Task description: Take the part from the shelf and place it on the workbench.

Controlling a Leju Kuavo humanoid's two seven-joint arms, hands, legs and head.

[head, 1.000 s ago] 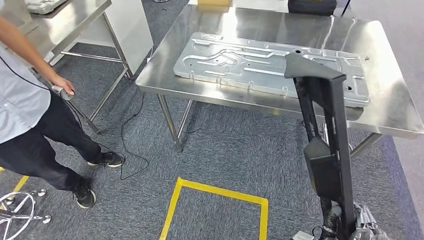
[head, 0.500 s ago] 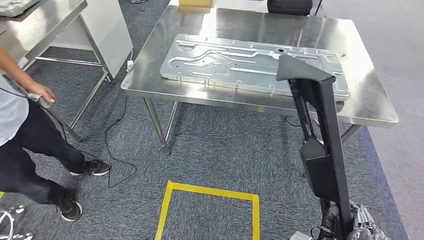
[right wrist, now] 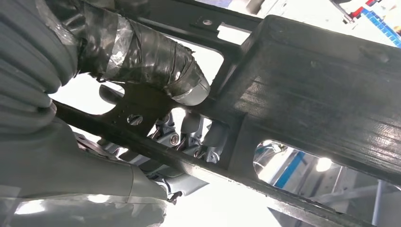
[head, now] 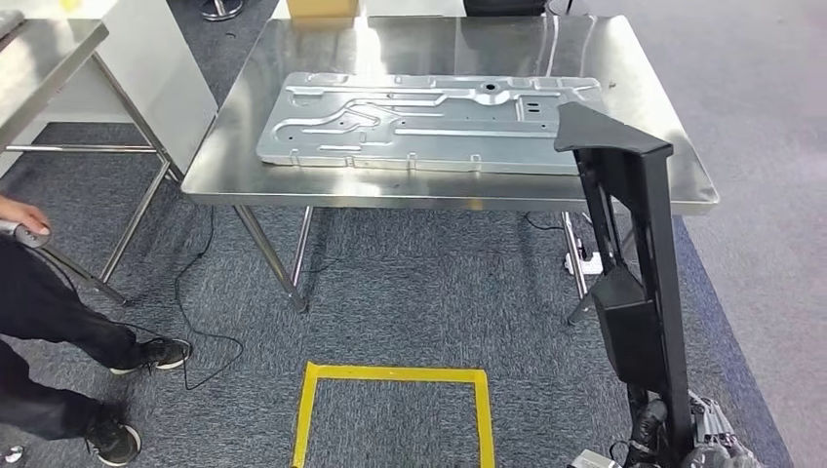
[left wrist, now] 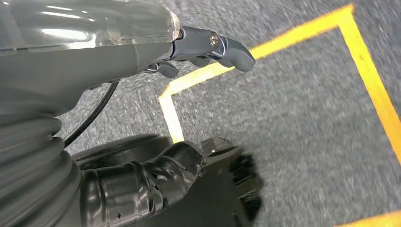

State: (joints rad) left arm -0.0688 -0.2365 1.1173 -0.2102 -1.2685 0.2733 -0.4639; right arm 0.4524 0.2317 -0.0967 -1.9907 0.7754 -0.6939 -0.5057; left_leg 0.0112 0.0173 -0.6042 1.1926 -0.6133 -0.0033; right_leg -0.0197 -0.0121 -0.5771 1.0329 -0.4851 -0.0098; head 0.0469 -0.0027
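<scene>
One black part (head: pixel 634 263) upright in right hand (right wrist: pixel 142 90), fingers gripping its frame for carrying; left hand (left wrist: pixel 208 47) looks empty, fingers probably loose; counter (head: pixel 673 166) just ahead.

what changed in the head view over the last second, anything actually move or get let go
Mostly the camera moved: the whole scene shifted, so the workbench now sits squarer in view and the person has slid toward the left edge. That is the robot turning, not the things moving. The right hand still grips the black part, held upright. The metal panel still lies flat on the workbench. The left hand still holds nothing.
</scene>
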